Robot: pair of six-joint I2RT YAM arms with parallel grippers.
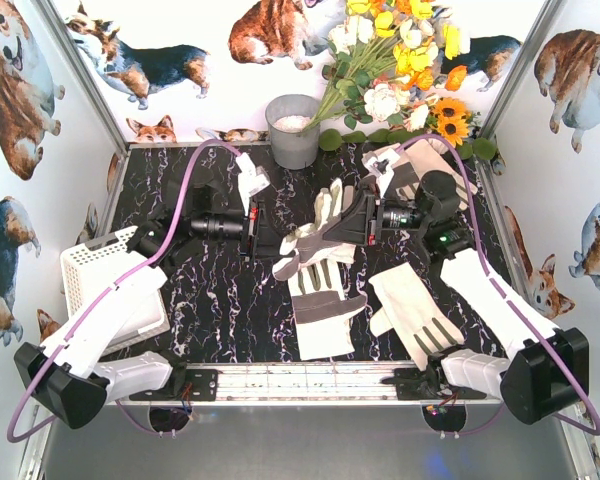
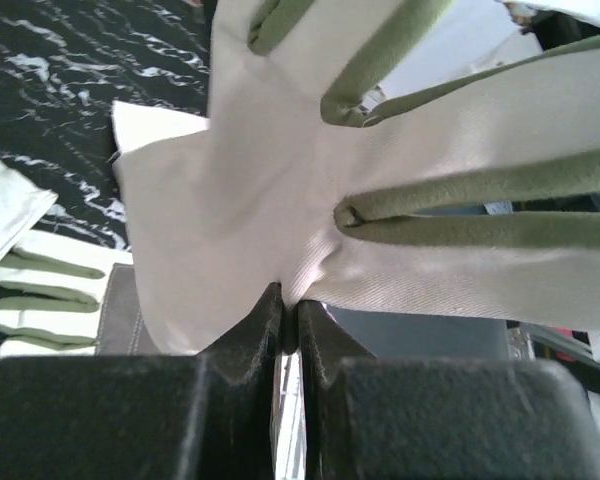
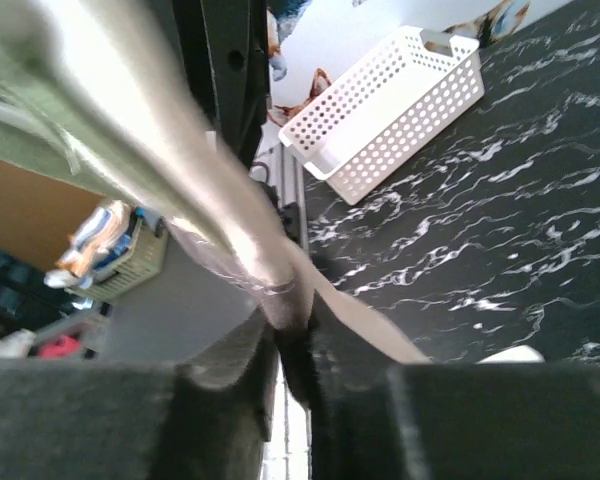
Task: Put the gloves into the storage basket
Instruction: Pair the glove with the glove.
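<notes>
Two grippers, one glove: left gripper [image 2: 288, 300] and right gripper [image 3: 292, 322] both clamped on glove [image 1: 315, 238] mid-worktop [image 1: 220, 300]. Storage basket [image 1: 88, 268] at far left edge. Advise: right gripper lets go first, left carries alone, dangling fingers kept above basket rim.

At my black marbled worktop's [image 1: 220, 300] far edge stands a grey bucket [image 1: 294, 130]; a flower bouquet [image 1: 400, 60] leans over the far right corner.
</notes>
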